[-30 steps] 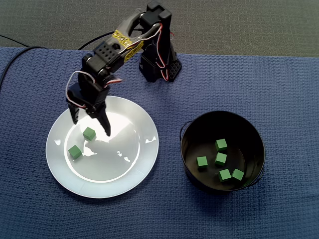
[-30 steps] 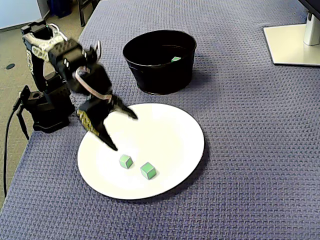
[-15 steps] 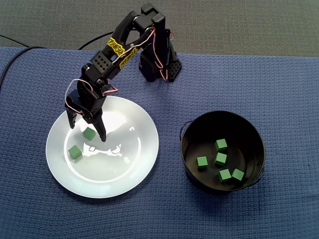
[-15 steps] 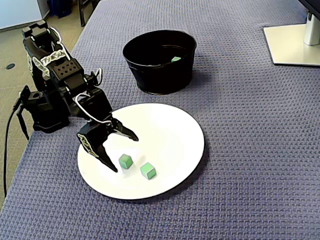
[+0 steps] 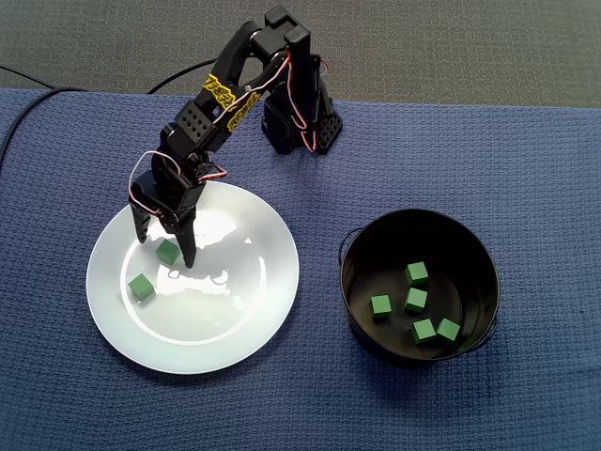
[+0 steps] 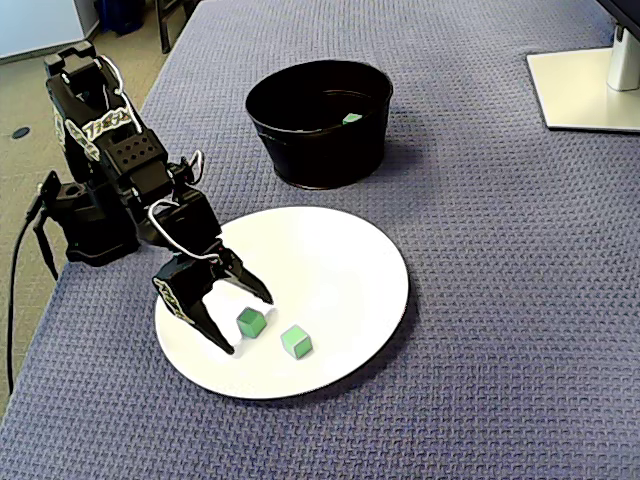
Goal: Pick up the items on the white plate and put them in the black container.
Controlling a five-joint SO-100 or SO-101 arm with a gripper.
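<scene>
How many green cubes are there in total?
7. Two on the white plate: one cube between the open gripper's fingers, another cube beside it. Five cubes lie in the black container; none seems hidden.

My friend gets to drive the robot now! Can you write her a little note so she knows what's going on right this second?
Gripper: open, low over the plate, fingers on either side of one cube, not closed on it yet.
Second cube: loose on the plate, beside the first.
Done: five cubes lie in the container.
Left: grasp this cube, drop it in the container, then do the same for the second cube.
</scene>
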